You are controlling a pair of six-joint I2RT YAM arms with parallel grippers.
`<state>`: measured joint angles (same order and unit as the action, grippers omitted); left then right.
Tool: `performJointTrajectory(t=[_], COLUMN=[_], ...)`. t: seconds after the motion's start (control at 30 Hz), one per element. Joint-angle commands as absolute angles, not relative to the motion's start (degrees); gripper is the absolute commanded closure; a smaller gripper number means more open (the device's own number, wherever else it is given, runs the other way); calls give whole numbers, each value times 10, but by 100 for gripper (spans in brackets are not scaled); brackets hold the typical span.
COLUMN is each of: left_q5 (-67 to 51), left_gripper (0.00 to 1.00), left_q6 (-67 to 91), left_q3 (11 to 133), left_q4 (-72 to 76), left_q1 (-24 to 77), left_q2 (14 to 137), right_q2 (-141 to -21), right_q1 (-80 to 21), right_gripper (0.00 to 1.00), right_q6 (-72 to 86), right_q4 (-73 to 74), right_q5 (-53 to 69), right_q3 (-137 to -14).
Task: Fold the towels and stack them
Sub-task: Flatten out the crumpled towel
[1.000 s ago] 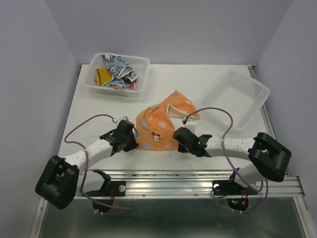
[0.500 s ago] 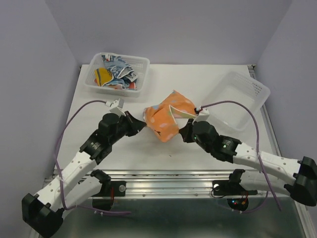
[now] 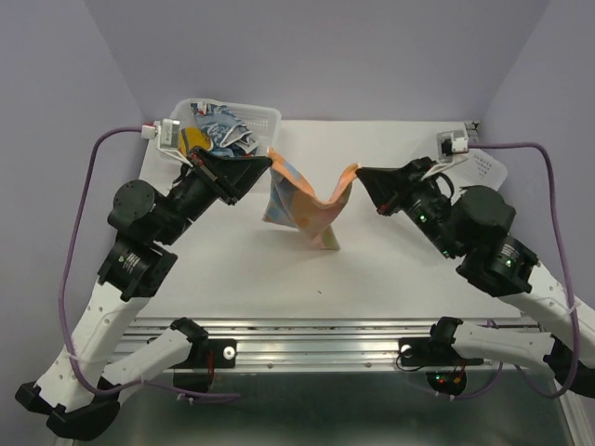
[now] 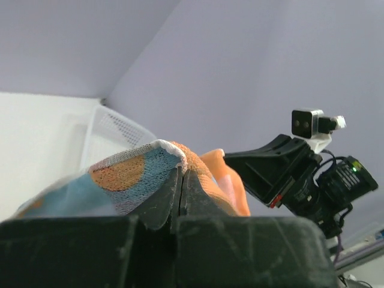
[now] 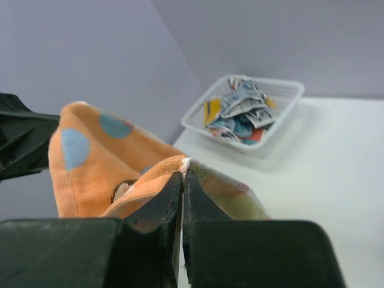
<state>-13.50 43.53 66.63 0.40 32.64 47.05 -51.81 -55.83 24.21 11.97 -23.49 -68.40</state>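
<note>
The orange dotted towel (image 3: 302, 206) hangs in the air between my two grippers, sagging in the middle above the table. My left gripper (image 3: 268, 160) is shut on its left corner, seen close in the left wrist view (image 4: 181, 174) with the towel (image 4: 129, 174) draped over the jaws. My right gripper (image 3: 359, 173) is shut on the right corner, seen in the right wrist view (image 5: 183, 176) with the towel (image 5: 90, 171) hanging to the left. The other towels (image 3: 218, 130) lie crumpled in the far-left basket (image 3: 265, 116), also in the right wrist view (image 5: 240, 114).
A second white lattice basket (image 3: 483, 165) sits at the right, mostly hidden behind my right arm. The white table (image 3: 372, 269) lies under the hanging towel. The metal rail (image 3: 316, 334) runs along the near edge.
Both grippers have risen, lifting the orange towel off the table; it went from lying flat, to bunched, to hanging stretched between them.
</note>
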Motion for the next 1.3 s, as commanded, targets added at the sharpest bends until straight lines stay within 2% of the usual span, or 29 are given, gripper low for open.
performJointTrajectory(t=[0.0, 0.17, 0.3, 0.43, 0.57, 0.77, 1.0, 1.1, 1.27], left_q5=[-208, -260, -279, -255, -229, -131, 25, 67, 26], left_gripper=[100, 100, 100, 100, 100, 100, 100, 100, 100], left_q6=[433, 455, 473, 486, 499, 504, 477, 457, 434], left_q3=[736, 788, 793, 751, 688, 599, 556, 564, 589], left_q4=[35, 40, 44, 46, 48, 49, 52, 66, 107], left_q1=[330, 330, 330, 330, 330, 330, 326, 310, 253], left_q2=[466, 454, 426, 387, 367, 361, 439, 499, 605], right_q2=[-523, -534, -545, -532, -512, -508, -597, -634, -695], right_q1=[-555, -556, -556, -556, -557, -555, -555, -530, -424], right_gripper=[99, 99, 99, 99, 99, 99, 99, 99, 99], right_q6=[196, 205, 216, 232, 229, 211, 156, 130, 134], right_q4=[135, 147, 154, 141, 135, 127, 93, 55, 16], right_q5=[-123, 18, 79, 98, 34, -138, -394, -420, -339], right_q3=[-788, -869, -900, -879, -833, -768, -726, -712, -707])
